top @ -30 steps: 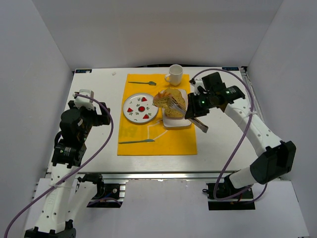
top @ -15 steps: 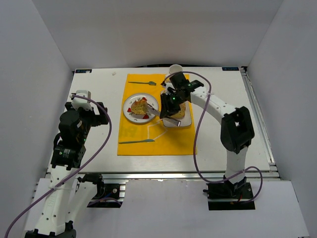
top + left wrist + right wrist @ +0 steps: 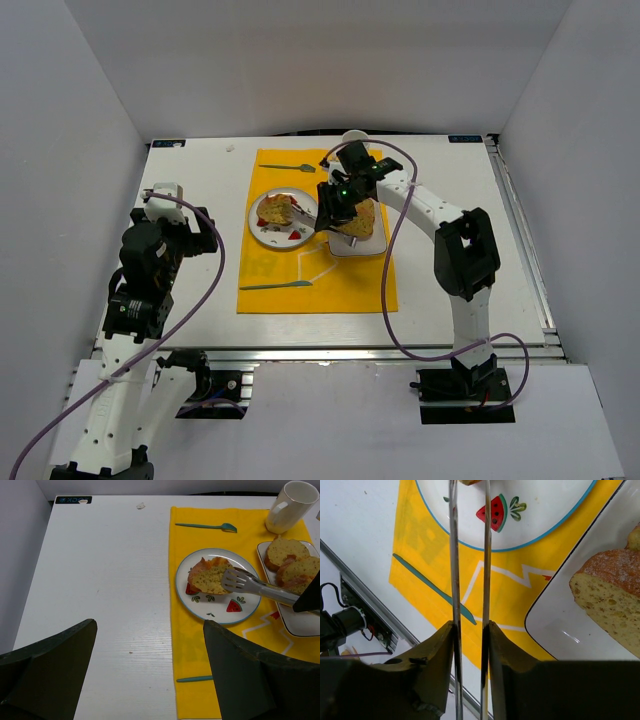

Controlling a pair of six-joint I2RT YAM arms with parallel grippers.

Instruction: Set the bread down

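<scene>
A slice of bread (image 3: 275, 211) lies on the round watermelon-print plate (image 3: 262, 236), on its left half; it also shows in the left wrist view (image 3: 212, 575). My right gripper (image 3: 335, 205) is shut on metal tongs (image 3: 252, 583), whose tips rest at the slice's right side. In the right wrist view the two tong arms (image 3: 454, 555) run up between my gripper's (image 3: 470, 630) fingers over the plate (image 3: 540, 510). Two more slices (image 3: 295, 570) lie on the white rectangular tray (image 3: 295, 625). My left gripper (image 3: 150, 625) is open and empty over the bare table on the left.
A yellow placemat (image 3: 320, 280) carries the plate and the tray. A white mug (image 3: 353, 147) stands at its far right corner, a teal fork (image 3: 288, 167) at the far edge, a teal knife (image 3: 275, 286) near the front.
My right arm has carried the slice in the tongs leftward from above the tray to the round plate and lowered it there. The left arm has barely moved.
</scene>
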